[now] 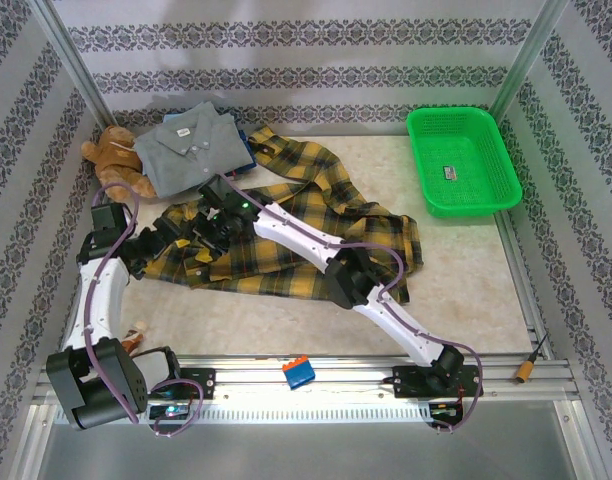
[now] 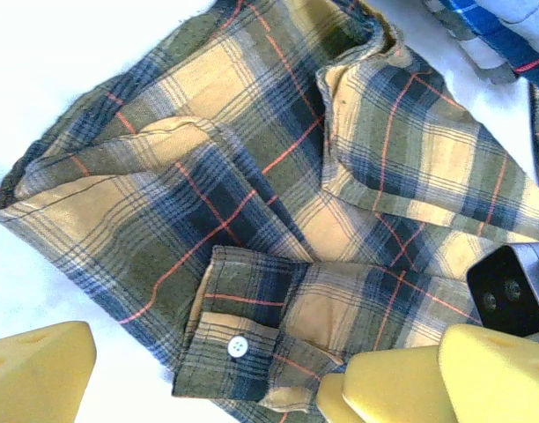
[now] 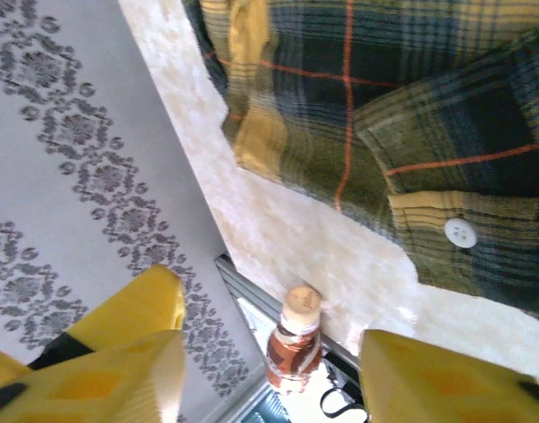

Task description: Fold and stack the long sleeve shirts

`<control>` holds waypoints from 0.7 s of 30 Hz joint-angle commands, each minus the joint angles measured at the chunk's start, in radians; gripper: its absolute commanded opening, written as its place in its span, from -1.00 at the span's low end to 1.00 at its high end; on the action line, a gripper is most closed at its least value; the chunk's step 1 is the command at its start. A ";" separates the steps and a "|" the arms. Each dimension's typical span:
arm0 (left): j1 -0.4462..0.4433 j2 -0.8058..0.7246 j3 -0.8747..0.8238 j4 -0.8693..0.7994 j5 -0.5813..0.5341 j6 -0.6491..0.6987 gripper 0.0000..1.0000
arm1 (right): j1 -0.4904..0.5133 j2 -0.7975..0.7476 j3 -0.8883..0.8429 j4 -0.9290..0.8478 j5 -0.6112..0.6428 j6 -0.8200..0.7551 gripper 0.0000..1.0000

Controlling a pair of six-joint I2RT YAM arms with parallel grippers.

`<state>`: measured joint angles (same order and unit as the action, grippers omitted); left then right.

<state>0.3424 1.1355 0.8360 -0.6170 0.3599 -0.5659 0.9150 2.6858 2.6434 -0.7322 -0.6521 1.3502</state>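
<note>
Left fingers (image 2: 36,370) and right fingers (image 3: 446,388) hang released, empty, above the plaid shirt (image 1: 376,225); grey shirt (image 1: 186,150) at 11 o'clock.

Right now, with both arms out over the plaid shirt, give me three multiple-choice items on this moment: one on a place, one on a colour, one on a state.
1. Where does the green basket stand?
A. at the back right of the table
B. in the front left corner
C. between the arm bases

2. What colour is the folded shirt lying next to the teddy bear?
A. red
B. grey
C. white

3. How is the left gripper?
A. shut on the folded shirt
B. shut on the teddy bear
C. open above the plaid shirt

Answers:
1 A: the basket sits far right, near the back wall.
2 B: the folded shirt is plain grey.
3 C: its jaws stand wide apart, with plaid cloth beneath them.
</note>
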 commanded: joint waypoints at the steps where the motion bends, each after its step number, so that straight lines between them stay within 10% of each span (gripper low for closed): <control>1: -0.004 -0.019 -0.023 -0.078 -0.001 0.004 1.00 | -0.047 -0.077 0.026 -0.013 0.027 -0.071 0.35; 21: -0.232 0.197 -0.126 -0.110 -0.020 -0.104 0.60 | -0.420 -0.983 -1.136 -0.233 0.424 -0.918 0.67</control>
<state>0.1299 1.2922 0.7364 -0.7746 0.3054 -0.6155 0.5148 1.7237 1.5955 -0.9142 -0.2996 0.5674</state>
